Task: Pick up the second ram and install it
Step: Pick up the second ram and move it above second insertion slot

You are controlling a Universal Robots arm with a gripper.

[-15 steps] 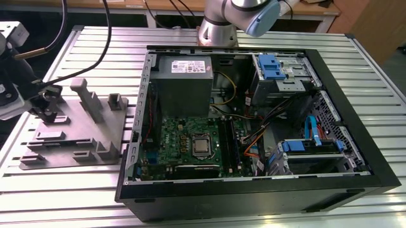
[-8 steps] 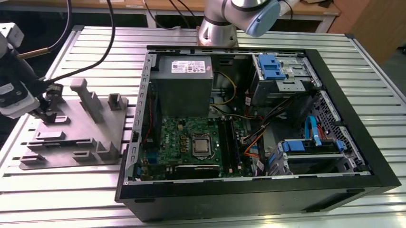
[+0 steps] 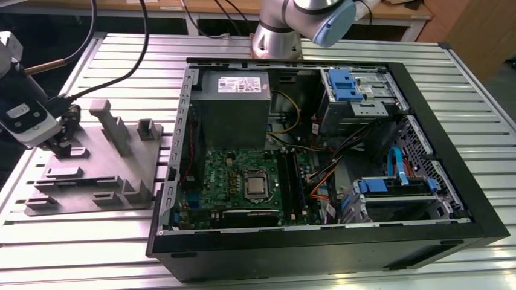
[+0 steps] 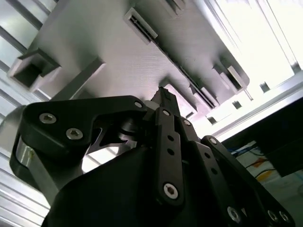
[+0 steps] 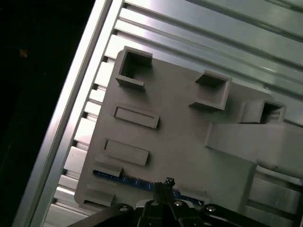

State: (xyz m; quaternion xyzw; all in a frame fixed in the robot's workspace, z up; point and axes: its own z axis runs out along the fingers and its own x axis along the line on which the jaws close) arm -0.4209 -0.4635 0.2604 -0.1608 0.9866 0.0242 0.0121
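Note:
The second ram (image 5: 124, 179) stands on edge in a slot of the grey fixture plate (image 5: 180, 142), showing as a thin blue-green strip. My gripper (image 5: 165, 182) hangs right over that strip with its fingertips pressed together; I cannot tell whether they touch the board. In the second wrist view the gripper (image 4: 164, 94) is shut, its tips close above the fixture plate (image 4: 118, 56). In the exterior view the gripper (image 3: 61, 144) sits low over the fixture plate (image 3: 89, 169), at the exterior view's left, away from the open computer case (image 3: 322, 241).
The case lies open on the slatted aluminium table (image 3: 72, 241). Inside are the green motherboard (image 3: 234, 175) with a silver processor (image 3: 256, 186), black memory slots (image 3: 292, 181), a power supply (image 3: 234, 90), drive cages and loose cables. Raised blocks (image 3: 109, 124) stand on the fixture.

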